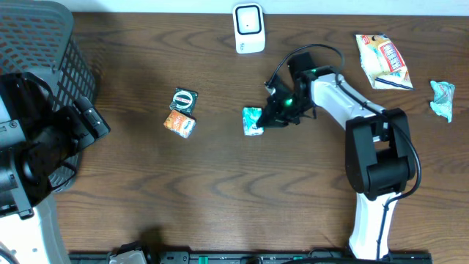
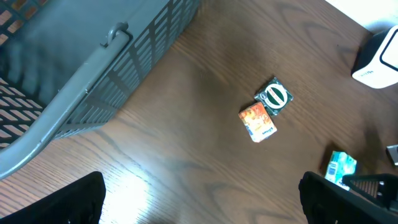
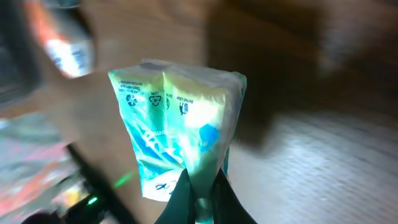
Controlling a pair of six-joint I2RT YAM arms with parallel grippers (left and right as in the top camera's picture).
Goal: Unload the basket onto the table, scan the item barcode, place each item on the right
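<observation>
Right gripper (image 1: 271, 116) is pinching the teal packet (image 1: 252, 121) by one edge, fingertips (image 3: 174, 206) pressed together on the wrapper. The packet is sticking out straight ahead of the jaws; cannot tell whether it is touching the table. White scanner (image 1: 248, 28) is standing well beyond the gripper. Left gripper (image 2: 199, 208) is hanging wide open beside the basket (image 1: 44, 51), holding nothing.
</observation>
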